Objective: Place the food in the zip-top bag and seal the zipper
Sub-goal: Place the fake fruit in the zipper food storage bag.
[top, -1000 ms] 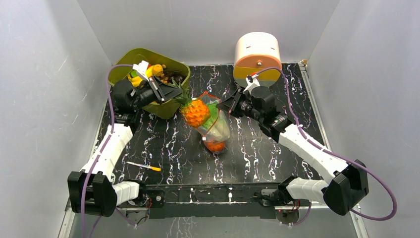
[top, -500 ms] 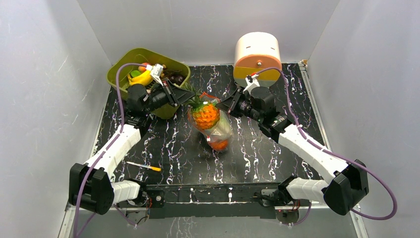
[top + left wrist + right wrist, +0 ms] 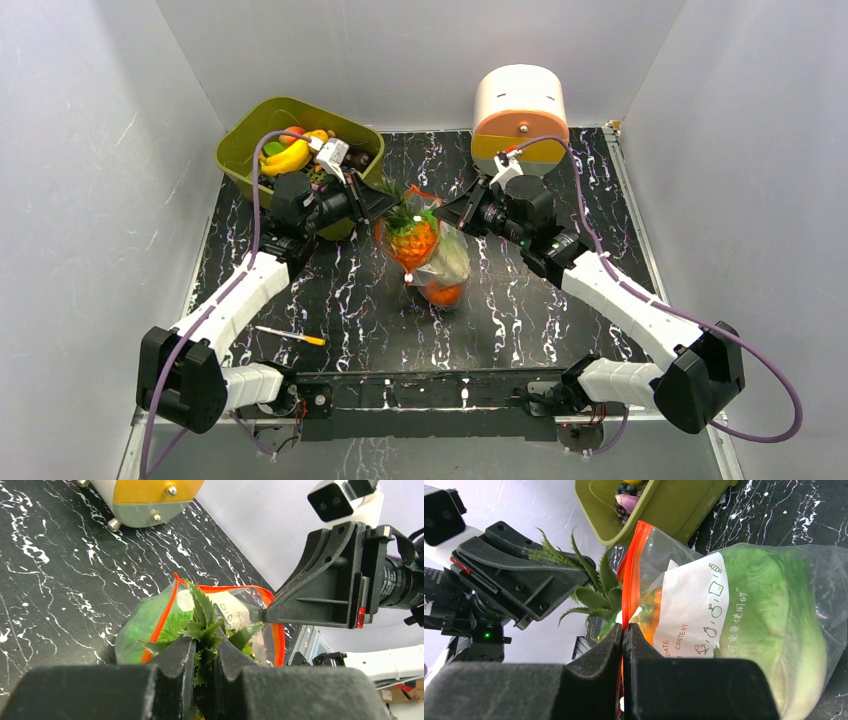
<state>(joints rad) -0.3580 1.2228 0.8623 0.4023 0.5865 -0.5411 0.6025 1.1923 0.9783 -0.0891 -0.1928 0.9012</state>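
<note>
Left gripper (image 3: 202,652), clamping the pineapple (image 3: 413,243) by its crown, has moved it mid-frame into the zip-top bag (image 3: 452,262). The right wrist view shows right gripper (image 3: 623,636) pinching the zipper (image 3: 629,580).

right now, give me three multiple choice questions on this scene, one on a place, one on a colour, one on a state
1. Where is the pineapple? A in the green bin; B at the mouth of the bag; C beside the pen.
2. What colour is the strip along that mouth? A blue; B white; C red-orange.
3. How is the right gripper? A shut on the strip; B open; C shut on the pen.
Answers: 1 B, the left gripper holds its leaves over the opening; 2 C, clear in both wrist views; 3 A, its fingers pinch the strip.
</note>
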